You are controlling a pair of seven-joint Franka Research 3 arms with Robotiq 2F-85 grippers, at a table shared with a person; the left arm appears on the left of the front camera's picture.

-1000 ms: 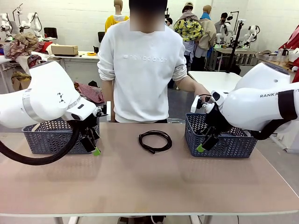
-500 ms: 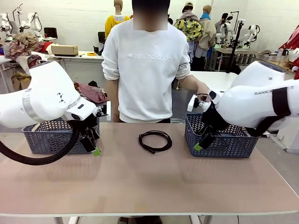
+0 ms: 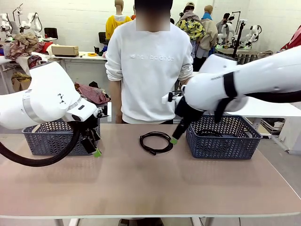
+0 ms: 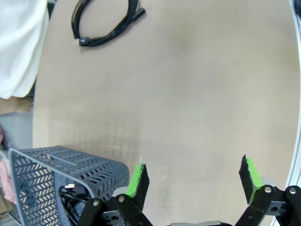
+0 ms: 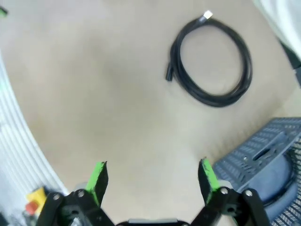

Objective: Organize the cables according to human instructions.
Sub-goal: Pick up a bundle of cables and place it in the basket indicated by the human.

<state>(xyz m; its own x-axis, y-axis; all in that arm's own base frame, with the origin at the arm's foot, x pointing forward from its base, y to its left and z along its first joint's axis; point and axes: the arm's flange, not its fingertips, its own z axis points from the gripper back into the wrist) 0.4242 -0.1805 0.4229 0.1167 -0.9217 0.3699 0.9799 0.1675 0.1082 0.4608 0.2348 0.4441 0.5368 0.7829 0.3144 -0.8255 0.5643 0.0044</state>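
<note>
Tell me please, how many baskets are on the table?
2: one basket at the table's left by the left gripper, one basket at the right behind the right arm. Neither looks hidden.

White rounded arms (image 3: 42, 96), thick black hoses, black grippers (image 3: 94, 149) with green pads; person's white sweatshirt (image 3: 149, 66).

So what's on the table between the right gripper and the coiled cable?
Nothing: in the right wrist view, bare tabletop runs from the open right gripper up to the coiled cable.
</note>
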